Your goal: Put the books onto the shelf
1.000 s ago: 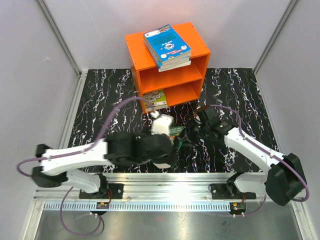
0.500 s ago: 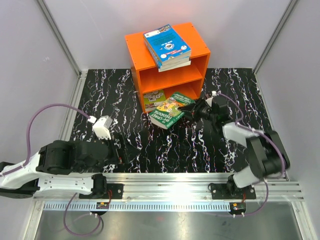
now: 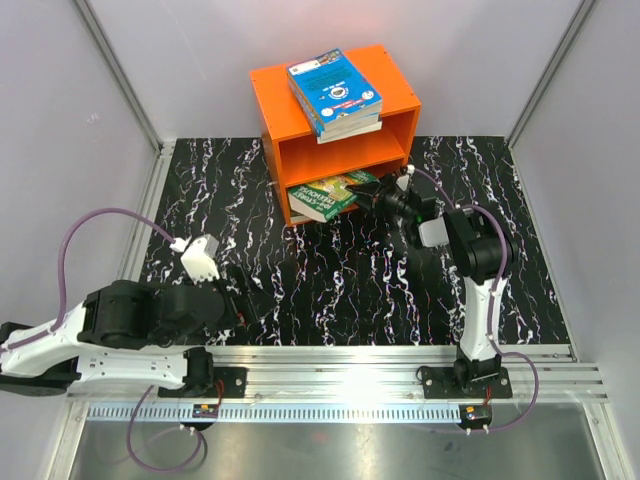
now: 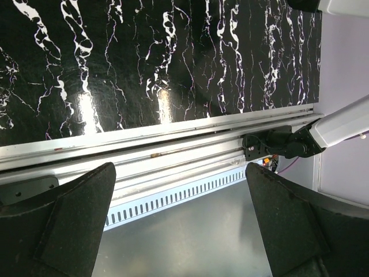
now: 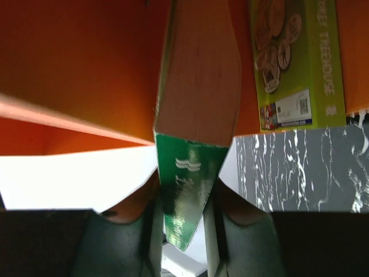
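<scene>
The orange shelf (image 3: 275, 85) stands at the back centre, and a stack of blue books (image 3: 335, 92) lies on its top. My right gripper (image 3: 385, 195) is shut on a green book (image 3: 335, 192) whose far end is inside the lower compartment. In the right wrist view the gripper (image 5: 184, 202) pinches the book's dark green spine (image 5: 183, 190), its page edges pointing into the shelf (image 5: 75, 52). A light green book with coin pictures (image 5: 294, 57) lies flat in that compartment beside it. My left gripper (image 4: 181, 231) is open and holds nothing, pulled back over the near rail.
The black marbled table (image 3: 330, 270) spreads in front of the shelf. A metal rail (image 3: 340, 360) runs along the near edge under both arm bases. Grey walls close in the left, right and back sides.
The right arm carried the green book from the table up to the shelf and its far end now sits in the lower compartment. The left arm withdrew to the near left and stayed there.
</scene>
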`<state>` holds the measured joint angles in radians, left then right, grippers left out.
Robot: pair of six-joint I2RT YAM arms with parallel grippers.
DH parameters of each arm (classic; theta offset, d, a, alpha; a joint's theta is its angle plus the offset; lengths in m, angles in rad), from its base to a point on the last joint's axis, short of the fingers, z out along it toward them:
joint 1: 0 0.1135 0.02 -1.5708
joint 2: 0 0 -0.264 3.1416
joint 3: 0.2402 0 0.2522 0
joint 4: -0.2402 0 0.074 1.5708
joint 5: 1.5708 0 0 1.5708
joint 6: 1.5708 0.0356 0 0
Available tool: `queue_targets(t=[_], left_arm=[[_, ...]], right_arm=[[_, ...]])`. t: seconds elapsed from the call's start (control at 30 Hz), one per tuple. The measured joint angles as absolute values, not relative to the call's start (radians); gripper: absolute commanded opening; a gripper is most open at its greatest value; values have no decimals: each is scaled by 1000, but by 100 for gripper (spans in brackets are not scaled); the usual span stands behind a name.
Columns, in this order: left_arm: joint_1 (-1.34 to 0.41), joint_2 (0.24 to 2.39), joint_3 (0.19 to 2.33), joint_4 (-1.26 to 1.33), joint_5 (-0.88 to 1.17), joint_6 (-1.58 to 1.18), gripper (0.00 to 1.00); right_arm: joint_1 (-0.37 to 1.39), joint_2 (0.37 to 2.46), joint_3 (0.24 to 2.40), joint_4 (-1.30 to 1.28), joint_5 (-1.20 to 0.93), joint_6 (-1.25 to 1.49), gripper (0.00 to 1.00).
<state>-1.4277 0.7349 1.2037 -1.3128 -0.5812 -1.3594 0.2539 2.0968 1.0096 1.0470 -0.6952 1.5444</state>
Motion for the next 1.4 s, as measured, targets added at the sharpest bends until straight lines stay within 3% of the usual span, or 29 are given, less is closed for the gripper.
queue_targets(t=[0.13,0.23,0.27,0.37,0.5,0.77,0.83,0.87,0.97,1.03,1.23,1.27,1.37,1.4], left_arm=[[-1428,744,1204,-1324,-584,-1397,97],[-1428,762,1204,-1334,-587,-1416,97],[-1428,771,1204,-1335,-589,-1421,97],[-1428,803,1204,-1336,-595,-1433,98],[-1428,829,1204,-1336,-604,-1447,98],[-1427,831,1203,-1330,-631,-1468,98],[-1425,831,1201,-1327,-636,-1469,98],[-1424,831,1200,-1324,-637,-1469,98],[-1419,833,1200,-1313,-638,-1468,98],[-1417,834,1200,-1307,-638,-1468,98],[-1404,848,1190,-1278,-636,-1458,98],[-1401,854,1189,-1275,-635,-1455,98],[-1399,868,1189,-1264,-632,-1444,98],[-1399,875,1189,-1262,-630,-1442,98]], right_arm=[[250,2186,1085,1110,-729,1575,3],[247,2228,1116,1127,-735,1578,23],[245,2242,1127,1130,-736,1579,42],[241,2271,1156,1131,-736,1582,63],[239,2280,1177,1108,-736,1582,69],[239,2280,1195,961,-735,1496,68],[241,2276,1195,870,-735,1453,63],[242,2274,1195,813,-734,1421,54],[249,2248,1195,614,-711,1320,10],[251,2209,1205,520,-688,1275,4],[255,2164,1314,276,-611,1180,2],[255,2164,1334,233,-600,1174,5],[258,2172,1390,134,-568,1167,26],[258,2179,1412,105,-560,1166,22]])
